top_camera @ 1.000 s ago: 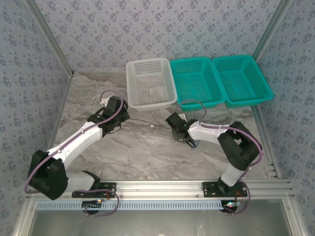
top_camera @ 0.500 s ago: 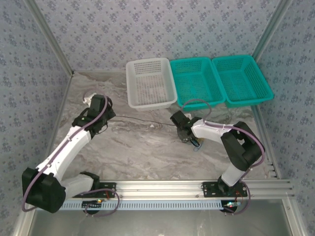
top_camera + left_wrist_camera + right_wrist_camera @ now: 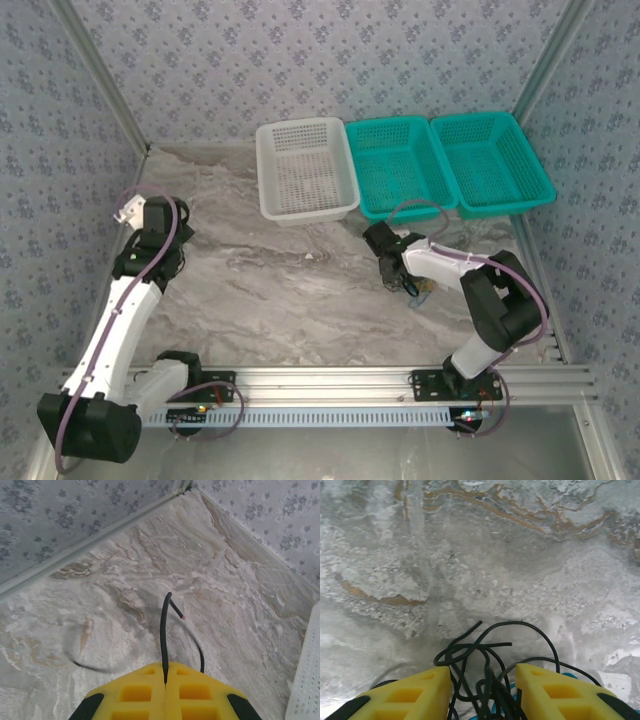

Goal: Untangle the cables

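My left gripper (image 3: 165, 672) is shut on one black cable (image 3: 163, 630). That cable rises from between the yellow fingers (image 3: 135, 692), bends over, and ends in a bare tip. Seen from above, the left gripper (image 3: 165, 262) is at the far left of the table, near the wall. The other cables are a clump of tangled black loops (image 3: 485, 655) with a blue one (image 3: 565, 676) beneath. The right gripper (image 3: 483, 690) stands open with a jaw on each side of the clump. From above, that clump (image 3: 424, 292) lies under the right gripper (image 3: 402, 280).
A white basket (image 3: 305, 170) and two teal baskets (image 3: 400, 165) (image 3: 490, 160) line the back of the marble table (image 3: 280, 290). Patterned walls close in left, right and back. A metal rail (image 3: 320, 380) runs along the near edge.
The left arm has swung far to the left, and the black cable it holds no longer stretches to the clump. The right gripper has shifted a little right and its jaws have widened.
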